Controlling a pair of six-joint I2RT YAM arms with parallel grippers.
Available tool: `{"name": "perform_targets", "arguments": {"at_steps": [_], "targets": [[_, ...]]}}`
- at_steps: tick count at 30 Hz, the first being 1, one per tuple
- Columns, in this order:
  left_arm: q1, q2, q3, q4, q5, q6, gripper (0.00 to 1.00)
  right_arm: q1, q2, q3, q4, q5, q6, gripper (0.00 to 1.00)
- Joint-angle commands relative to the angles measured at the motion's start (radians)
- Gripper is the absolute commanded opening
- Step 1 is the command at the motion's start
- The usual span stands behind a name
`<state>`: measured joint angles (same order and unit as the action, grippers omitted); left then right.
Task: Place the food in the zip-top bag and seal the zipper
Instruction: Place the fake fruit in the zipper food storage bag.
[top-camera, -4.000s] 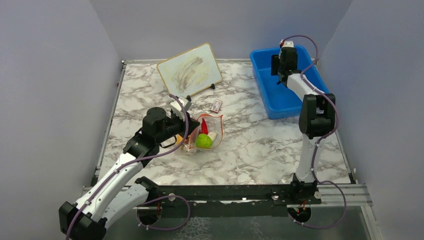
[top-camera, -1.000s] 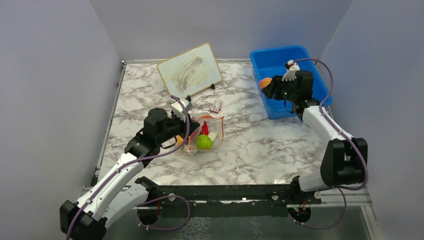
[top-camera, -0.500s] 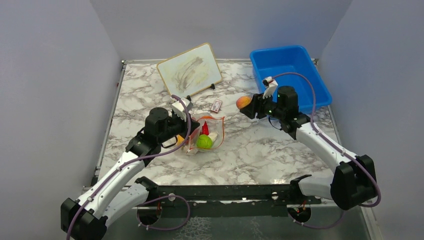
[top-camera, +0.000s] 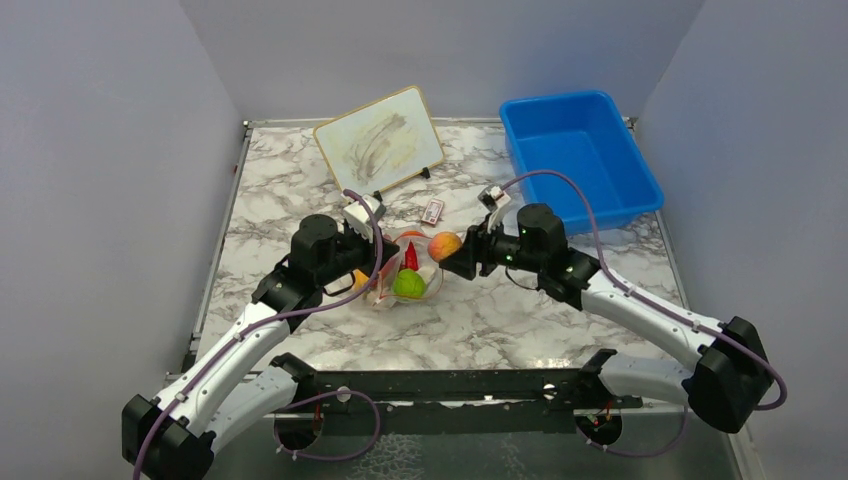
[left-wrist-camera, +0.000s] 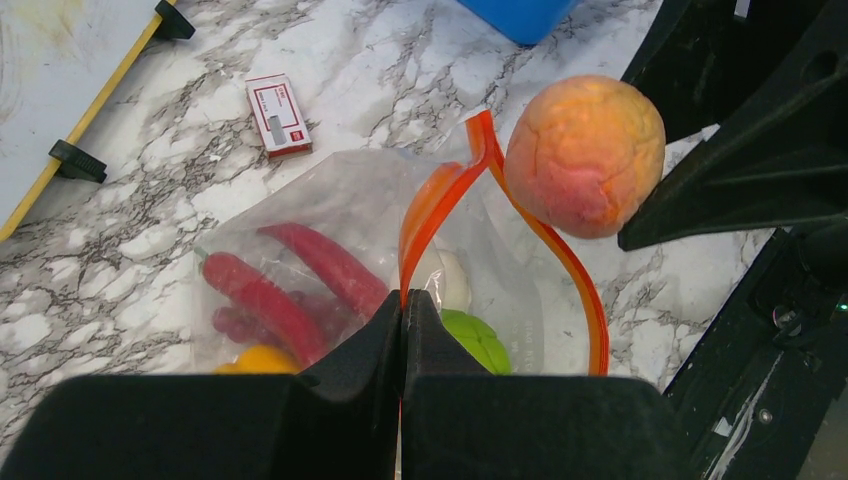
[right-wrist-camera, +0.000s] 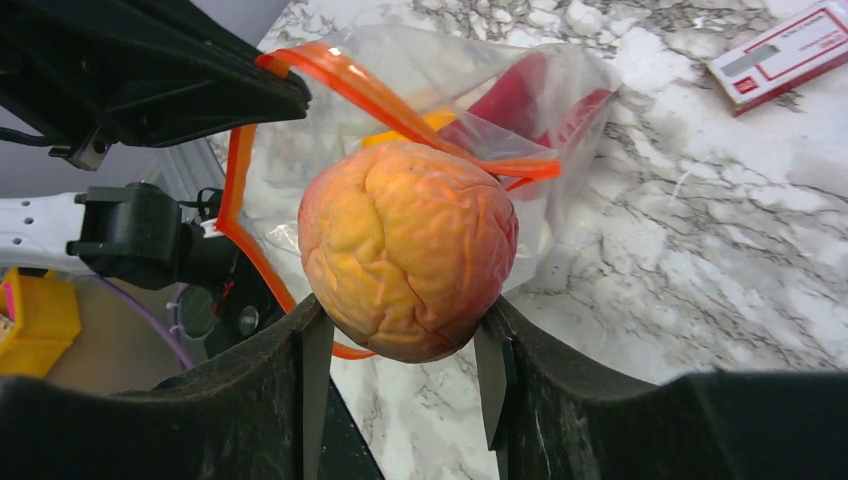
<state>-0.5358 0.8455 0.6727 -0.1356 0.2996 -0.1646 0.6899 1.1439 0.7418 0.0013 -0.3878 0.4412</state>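
Closest to me, the left hand (left-wrist-camera: 402, 300) is pinched shut on the orange strip (left-wrist-camera: 440, 195) of the clear, crinkly bag (left-wrist-camera: 300, 200). It holds the mouth open above the marble surface (top-camera: 520, 310), and a red chili (left-wrist-camera: 325, 265), a green fruit (left-wrist-camera: 480, 340) and a white mushroom (left-wrist-camera: 455, 280) show through the plastic. Right at that mouth the right hand (right-wrist-camera: 400, 345) grips a wrinkled peach (right-wrist-camera: 408, 245), orange blushed with red, and farther back are a small red-and-white box (top-camera: 433, 211) and a blue bin (top-camera: 580, 150).
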Motion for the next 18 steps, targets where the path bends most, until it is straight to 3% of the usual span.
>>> {"name": "perform_targets", "arguments": {"at_steps": [1,18], "targets": [[0.003,0.001,-0.012,0.027,-0.018,0.013,0.0,0.071,0.037,0.044,0.033,0.056,0.024,0.45],[0.003,-0.003,-0.01,0.027,-0.008,0.013,0.0,0.171,0.18,0.143,0.003,0.16,0.018,0.49]]}}
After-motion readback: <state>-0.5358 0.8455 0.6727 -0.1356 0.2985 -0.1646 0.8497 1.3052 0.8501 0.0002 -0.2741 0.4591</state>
